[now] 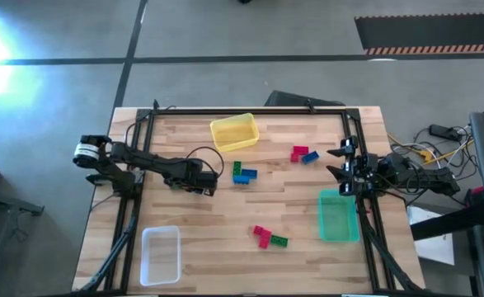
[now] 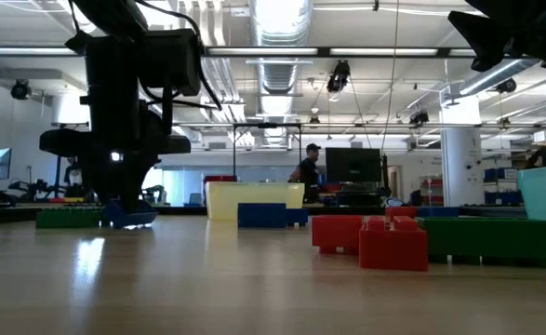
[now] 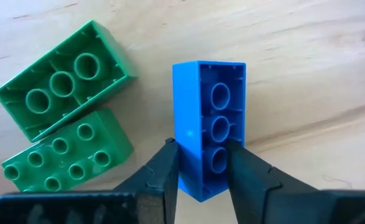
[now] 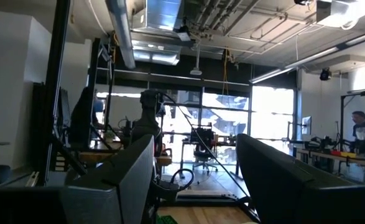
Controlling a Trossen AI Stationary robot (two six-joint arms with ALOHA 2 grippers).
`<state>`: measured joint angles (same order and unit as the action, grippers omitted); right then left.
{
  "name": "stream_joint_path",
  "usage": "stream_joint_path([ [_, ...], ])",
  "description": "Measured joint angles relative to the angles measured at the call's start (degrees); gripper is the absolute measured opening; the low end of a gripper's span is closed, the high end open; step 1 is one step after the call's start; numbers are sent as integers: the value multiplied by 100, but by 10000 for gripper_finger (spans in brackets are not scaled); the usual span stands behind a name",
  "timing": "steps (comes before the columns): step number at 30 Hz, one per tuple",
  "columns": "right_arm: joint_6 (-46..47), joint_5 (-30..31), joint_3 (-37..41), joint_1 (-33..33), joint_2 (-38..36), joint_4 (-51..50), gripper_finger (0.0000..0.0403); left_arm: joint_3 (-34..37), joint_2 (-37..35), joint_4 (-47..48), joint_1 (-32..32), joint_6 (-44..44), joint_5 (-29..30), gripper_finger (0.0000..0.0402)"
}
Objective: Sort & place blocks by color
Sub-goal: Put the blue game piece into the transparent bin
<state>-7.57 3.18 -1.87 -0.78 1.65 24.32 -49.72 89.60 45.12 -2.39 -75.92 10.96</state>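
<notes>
Left claw pinches the end of the blue block on the worktop left of mid-table beside two green blocks; off-centre grip could let it pivot out; right claw wide, parked.

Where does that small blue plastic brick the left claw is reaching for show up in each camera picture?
High view: the small blue plastic brick lies left of mid-table, mostly hidden under the left gripper.
Low view: left of centre, under the dark arm.
Left wrist view: centre, between the fingers.
Right wrist view: not in it.
Shared landmark: the green bricks beside it.
</notes>
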Motion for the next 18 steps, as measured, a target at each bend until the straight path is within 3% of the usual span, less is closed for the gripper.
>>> stream_joint_path([
  [6,2,-2,0,0,0,0,219,-457,-28,5,-88,814,164,88],
  [10,-2,-2,0,-2,0,0,219,-1016,-33,-4,-220,1923,188,88],
  [14,1,-2,0,0,0,0,219,-1719,-33,1,-514,2983,-332,88],
  [18,2,-2,0,-2,0,0,219,-2521,-34,300,-939,2927,-791,88],
])
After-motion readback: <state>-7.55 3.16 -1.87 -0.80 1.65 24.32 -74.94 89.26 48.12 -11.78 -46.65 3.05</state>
